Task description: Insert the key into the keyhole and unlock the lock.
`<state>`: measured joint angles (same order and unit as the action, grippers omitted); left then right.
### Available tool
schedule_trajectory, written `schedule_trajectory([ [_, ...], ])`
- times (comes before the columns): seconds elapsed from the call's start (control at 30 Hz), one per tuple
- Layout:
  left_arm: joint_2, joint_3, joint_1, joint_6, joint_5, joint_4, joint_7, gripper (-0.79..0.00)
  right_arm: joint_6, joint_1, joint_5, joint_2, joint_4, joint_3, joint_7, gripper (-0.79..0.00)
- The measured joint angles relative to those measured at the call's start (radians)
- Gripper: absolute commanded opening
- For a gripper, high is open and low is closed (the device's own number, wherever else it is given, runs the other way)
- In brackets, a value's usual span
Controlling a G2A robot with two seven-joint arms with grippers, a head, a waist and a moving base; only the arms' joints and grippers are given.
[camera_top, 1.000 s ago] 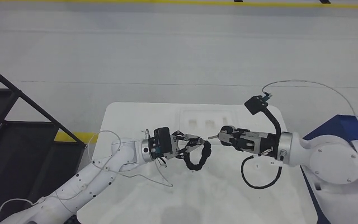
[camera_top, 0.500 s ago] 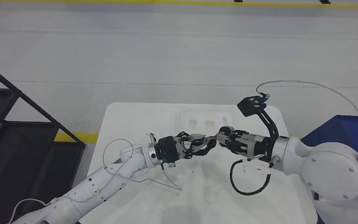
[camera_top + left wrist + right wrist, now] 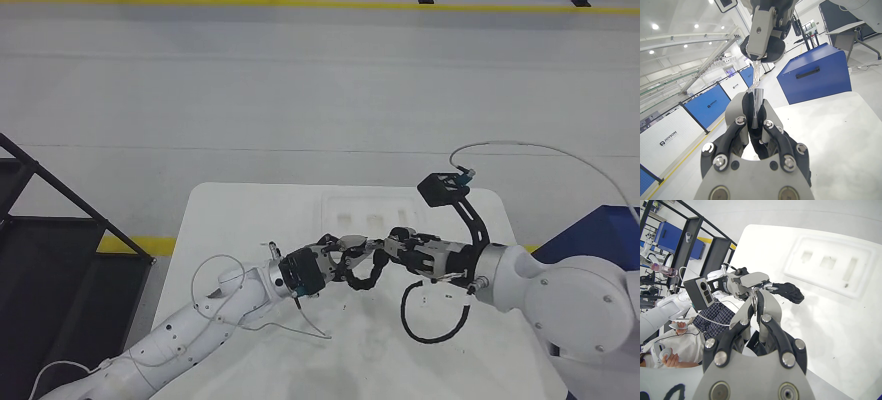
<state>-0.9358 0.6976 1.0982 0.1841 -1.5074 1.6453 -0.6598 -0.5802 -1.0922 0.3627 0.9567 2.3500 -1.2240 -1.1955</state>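
My left gripper (image 3: 343, 257) is shut on the lock, a chrome cylinder (image 3: 757, 96) with a black cable loop (image 3: 368, 276) hanging off it above the white table (image 3: 230, 215). Facing it from the other side, my right gripper (image 3: 392, 246) is shut on the silver key (image 3: 756, 75). In the left wrist view the key's tip sits right at the cylinder's end face, roughly in line with it; whether it has entered is hidden. In the right wrist view the key (image 3: 754, 303) lies between the right fingers (image 3: 763, 298), with the cable loop (image 3: 790, 291) just beyond.
A white foam tray (image 3: 372, 212) with three recesses lies on the table behind the grippers. A black rack (image 3: 50, 250) stands off the table's left side and a blue cabinet (image 3: 612, 225) off its right.
Both arms have closed in on each other: the left gripper carried the lock to the right, the right gripper brought the key to the left, and the gap between them is gone.
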Motion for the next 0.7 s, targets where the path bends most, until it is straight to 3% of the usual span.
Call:
schedule_trajectory([
  [0.7, -0.026, 0.059, 0.039, 0.028, -0.044, 0.002, 0.012, -0.785, -0.033, 0.013, 0.029, -0.006, 0.0, 0.029, 0.005, -0.785],
])
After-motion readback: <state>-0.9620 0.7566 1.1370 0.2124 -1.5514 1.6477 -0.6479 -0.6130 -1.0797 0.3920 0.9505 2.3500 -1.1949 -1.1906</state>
